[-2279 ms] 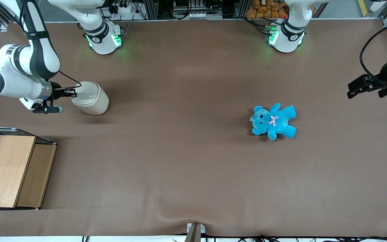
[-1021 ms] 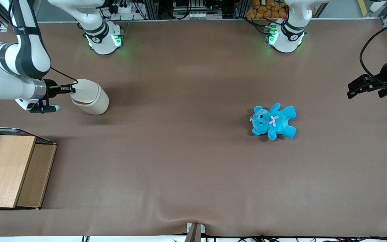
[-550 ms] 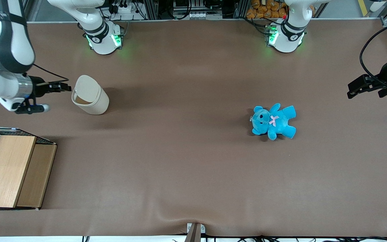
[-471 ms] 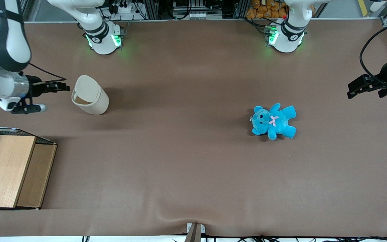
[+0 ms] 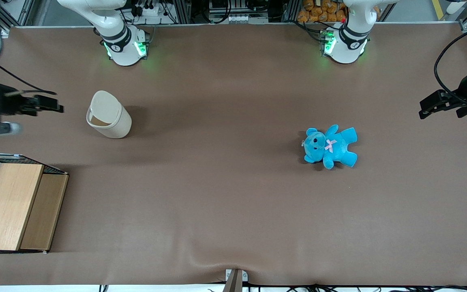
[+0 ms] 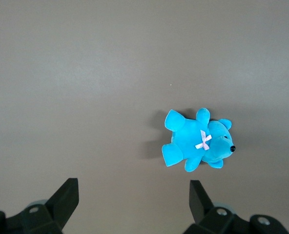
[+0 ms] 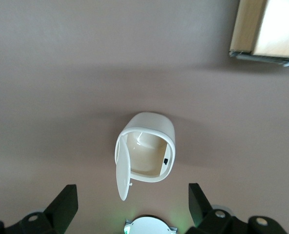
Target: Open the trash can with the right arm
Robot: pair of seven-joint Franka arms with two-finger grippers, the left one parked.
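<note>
since a moment ago the gripper (image 5: 53,108) has backed away from the bin (image 5: 110,119) toward the working arm's end of the table, and the lid (image 5: 104,106), shut earlier, now stands up on its hinge. in the wrist view the fingers (image 7: 66,204) are set wide apart with nothing between them, looking down on the bin (image 7: 147,146), whose lid (image 7: 123,170) is swung up and whose hollow inside shows. the bin stands upright on the brown table (image 5: 233,202), farther from the front camera than the wooden box (image 5: 14,207) and well apart from the teddy (image 5: 330,146), which lies toward the parked arm's end. the opening looks done. to finish well, keep the retreat smooth and clear of the raised lid so nothing knocks it down again, and keep above the box.
</note>
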